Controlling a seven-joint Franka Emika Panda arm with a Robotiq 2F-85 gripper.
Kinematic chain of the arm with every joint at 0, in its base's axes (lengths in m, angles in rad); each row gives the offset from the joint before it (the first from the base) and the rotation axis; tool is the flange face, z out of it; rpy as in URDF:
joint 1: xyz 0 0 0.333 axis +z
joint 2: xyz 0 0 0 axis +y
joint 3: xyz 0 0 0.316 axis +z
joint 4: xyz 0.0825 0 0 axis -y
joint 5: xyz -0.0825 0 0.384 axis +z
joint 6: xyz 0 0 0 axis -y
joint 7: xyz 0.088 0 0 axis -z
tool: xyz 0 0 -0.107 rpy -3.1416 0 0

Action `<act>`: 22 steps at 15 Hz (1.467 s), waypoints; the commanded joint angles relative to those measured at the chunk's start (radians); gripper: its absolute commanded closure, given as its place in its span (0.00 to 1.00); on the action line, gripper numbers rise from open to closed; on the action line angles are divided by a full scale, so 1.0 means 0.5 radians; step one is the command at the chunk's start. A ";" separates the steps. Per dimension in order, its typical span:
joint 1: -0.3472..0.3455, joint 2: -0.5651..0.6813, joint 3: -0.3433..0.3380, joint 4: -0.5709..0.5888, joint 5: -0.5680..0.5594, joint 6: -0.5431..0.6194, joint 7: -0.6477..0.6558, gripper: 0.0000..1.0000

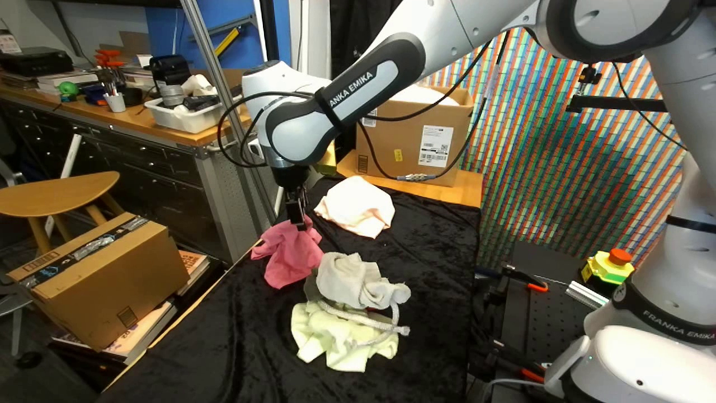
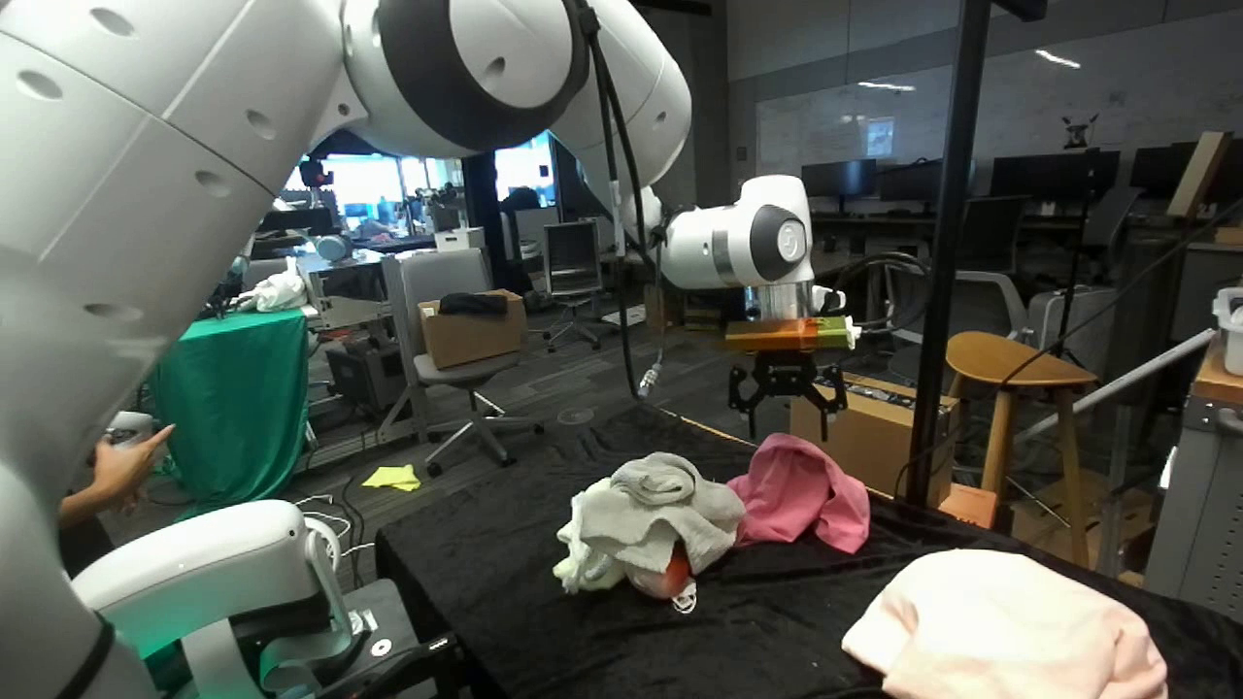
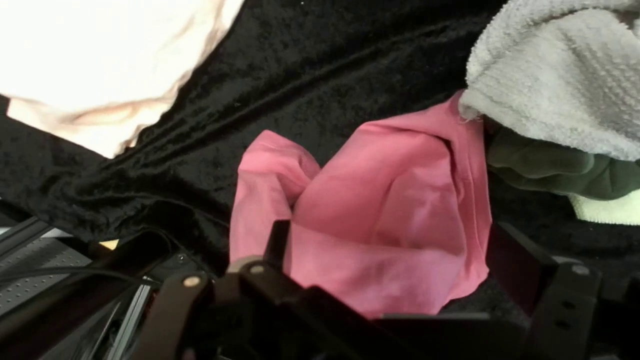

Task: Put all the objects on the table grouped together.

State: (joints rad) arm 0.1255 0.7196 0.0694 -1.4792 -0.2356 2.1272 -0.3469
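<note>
Progress looks advanced: grey terry cloth [image 1: 349, 280], pale-green cloth [image 1: 330, 336] and pink cloth [image 1: 291, 257] lie bunched on the black-draped surface [image 1: 433, 268], while the pale peach cloth [image 1: 358, 204] sits apart, seemingly left to bring in. The end effector [image 2: 788, 432] hangs spread, empty, above the pink cloth.

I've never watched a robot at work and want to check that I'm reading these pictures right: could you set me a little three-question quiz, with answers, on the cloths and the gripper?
1. Which colour of cloth lies apart from the rest: a) grey, b) pale pink, c) yellow-green?
2. True or false: the gripper is open.
3. In the wrist view, which cloth shows between its fingers?

Key:
1: b, the pale pink cloth.
2: true.
3: the bright pink cloth.
</note>
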 commanded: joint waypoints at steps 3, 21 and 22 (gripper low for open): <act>-0.056 0.196 0.033 0.250 -0.027 0.014 -0.240 0.00; -0.161 0.464 0.105 0.382 0.049 0.211 -0.341 0.42; -0.162 0.461 0.108 0.377 0.059 0.201 -0.329 0.51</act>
State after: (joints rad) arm 0.0503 0.9270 0.1150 -1.3282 -0.2259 2.2285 -0.5090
